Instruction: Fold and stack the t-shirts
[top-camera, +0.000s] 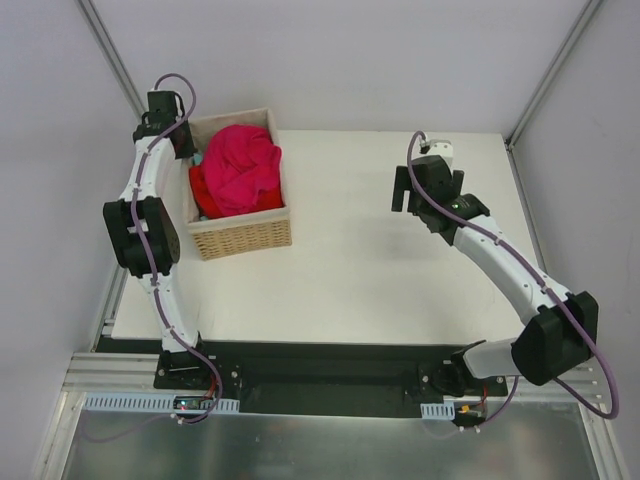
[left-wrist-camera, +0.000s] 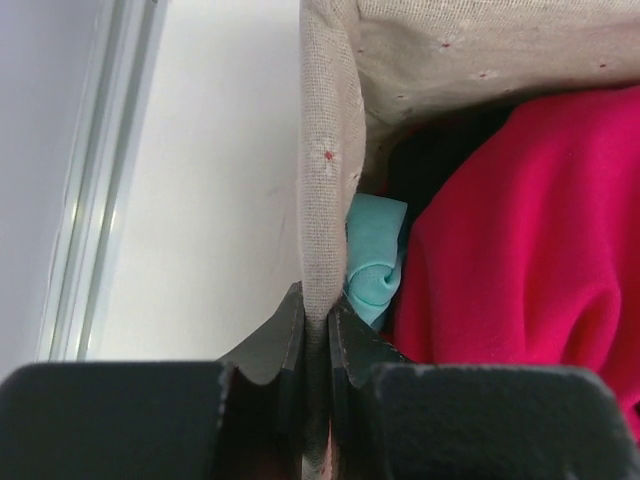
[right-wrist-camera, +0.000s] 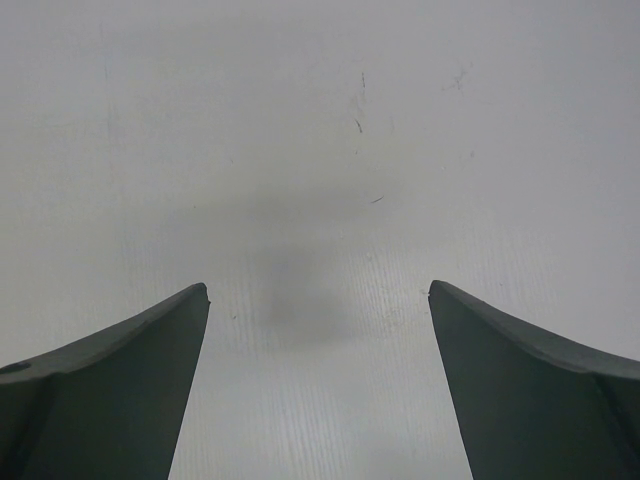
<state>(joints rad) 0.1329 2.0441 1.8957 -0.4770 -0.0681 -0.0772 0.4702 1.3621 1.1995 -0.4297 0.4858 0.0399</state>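
The basket (top-camera: 240, 235) stands at the far-left corner of the counter (top-camera: 400, 270), with its near wall facing the arm bases. All the t-shirts lie inside it, unfolded. The crimson-pink t-shirt (top-camera: 245, 160) is bunched on top and rises above the rim. The red t-shirt (top-camera: 203, 192) shows beneath it along the left wall. In the left wrist view, the teal t-shirt (left-wrist-camera: 372, 265) is wedged against the inside of the basket's cloth-lined wall, just beside the crimson-pink one. The black t-shirt (left-wrist-camera: 425, 165) shows as a dark patch behind both; little of it is visible. The left arm reaches along the left edge of the counter to the far-left corner of the basket. The left claw (left-wrist-camera: 317, 312) is clamped on the basket's wall at the rim, one finger outside and one inside, with the lining pinched between them. The inner finger sits close to the teal t-shirt; contact cannot be confirmed. The right claw (right-wrist-camera: 318, 300) hangs over bare counter in the right half, toward the far edge and well apart from the basket. Its fingers (right-wrist-camera: 120, 390) stand wide apart, with nothing between them. Its shadow falls on the surface directly below.
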